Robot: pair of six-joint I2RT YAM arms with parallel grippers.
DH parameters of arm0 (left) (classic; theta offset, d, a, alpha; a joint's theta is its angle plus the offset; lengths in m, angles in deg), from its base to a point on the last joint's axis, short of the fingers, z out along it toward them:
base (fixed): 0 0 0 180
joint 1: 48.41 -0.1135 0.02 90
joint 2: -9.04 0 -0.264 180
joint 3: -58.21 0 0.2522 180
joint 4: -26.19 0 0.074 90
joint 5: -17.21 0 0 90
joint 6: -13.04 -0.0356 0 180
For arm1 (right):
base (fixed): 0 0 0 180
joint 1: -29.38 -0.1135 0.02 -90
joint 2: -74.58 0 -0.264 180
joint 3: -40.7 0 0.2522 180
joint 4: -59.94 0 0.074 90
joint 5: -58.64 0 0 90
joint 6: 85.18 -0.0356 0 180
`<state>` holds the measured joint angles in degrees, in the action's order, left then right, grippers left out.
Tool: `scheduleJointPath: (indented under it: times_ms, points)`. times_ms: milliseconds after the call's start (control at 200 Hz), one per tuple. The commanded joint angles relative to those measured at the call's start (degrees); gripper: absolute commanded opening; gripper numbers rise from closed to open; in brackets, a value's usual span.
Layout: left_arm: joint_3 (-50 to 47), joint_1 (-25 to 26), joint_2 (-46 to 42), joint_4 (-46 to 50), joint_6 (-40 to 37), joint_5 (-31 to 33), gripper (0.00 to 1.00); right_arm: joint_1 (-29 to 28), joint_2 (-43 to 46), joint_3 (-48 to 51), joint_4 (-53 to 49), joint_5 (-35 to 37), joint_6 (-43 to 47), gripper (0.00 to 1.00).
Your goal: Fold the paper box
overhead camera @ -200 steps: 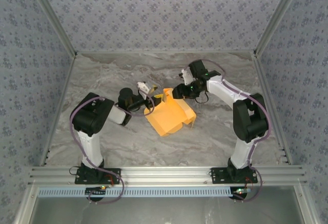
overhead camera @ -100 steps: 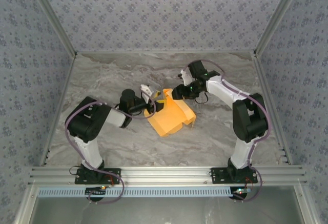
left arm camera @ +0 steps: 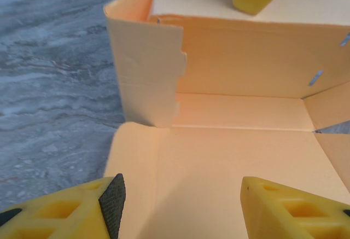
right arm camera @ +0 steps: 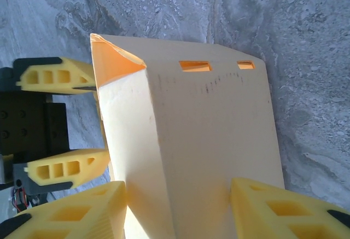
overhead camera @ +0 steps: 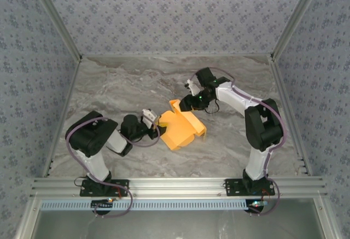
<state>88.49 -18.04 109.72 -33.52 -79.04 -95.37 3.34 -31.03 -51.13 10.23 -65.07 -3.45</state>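
paper box point(overhead camera: 180, 128) matt smooth orange card; table point(overhead camera: 120, 86) marble-look, slight sheen; frame point(overhead camera: 180, 184) metal

This is a robotics lab test cell. A left arm point(overhead camera: 93, 140) and a right arm point(overhead camera: 260, 124) are bolted to an aluminium rail point(overhead camera: 180, 185) at the near edge of a marble-patterned table point(overhead camera: 120, 80), with purple cables point(overhead camera: 69, 140) looping along them. Walls point(overhead camera: 175, 15) papered in a small repeating print close the table in on three sides, with bare metal struts point(overhead camera: 57, 23) running down their corners.
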Motion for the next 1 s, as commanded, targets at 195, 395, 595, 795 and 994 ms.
scheduleJointPath:
  times_ms: [195,395,595,795,994]
  points:
    - [0.4,-2.3,-6.2,1.0,-6.5,2.3,0.60,-2.0,-2.2,-1.9,-4.1,-6.5,3.6,0.54]
    - [3.7,-2.4,-2.4,0.5,-6.5,-1.3,0.60,-2.7,-3.5,-2.6,-4.6,-8.1,4.1,0.52]
    - [5.0,-0.8,-0.5,2.2,-7.9,-0.7,0.53,-3.8,-3.9,-3.2,-5.4,-9.5,5.3,0.52]
    - [6.3,1.0,2.0,2.6,-9.7,-1.2,0.36,-4.7,-4.3,-3.7,-6.2,-9.4,6.0,0.52]
    - [6.6,2.1,2.2,2.6,-9.7,0.2,0.29,-4.6,-4.6,-3.5,-6.1,-6.8,5.2,0.52]
